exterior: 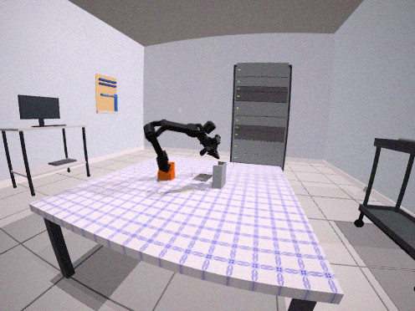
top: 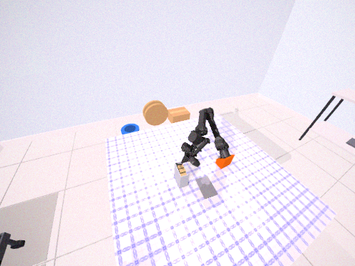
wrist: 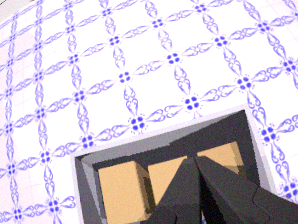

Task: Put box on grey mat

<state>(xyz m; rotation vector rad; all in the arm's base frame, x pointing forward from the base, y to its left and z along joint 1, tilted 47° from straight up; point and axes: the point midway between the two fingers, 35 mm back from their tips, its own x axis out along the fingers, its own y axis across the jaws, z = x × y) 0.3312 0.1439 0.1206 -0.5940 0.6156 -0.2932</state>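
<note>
Hovering near bin [top: 181, 179] [exterior: 218, 176] [wrist: 165, 131] edge, jaws closed

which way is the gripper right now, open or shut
Shut, with nothing held: in the wrist view the gripper's dark fingertips nearly meet above the boxes.

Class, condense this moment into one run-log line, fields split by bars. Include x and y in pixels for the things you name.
claw [top: 180, 164] [exterior: 217, 157] [wrist: 194, 167]: shut, nothing held | three boxes: in bin [top: 181, 179] [exterior: 218, 177] [wrist: 77, 182] | codes: unreadable | grey mat [top: 207, 189] [exterior: 202, 177]: no box on it
</note>
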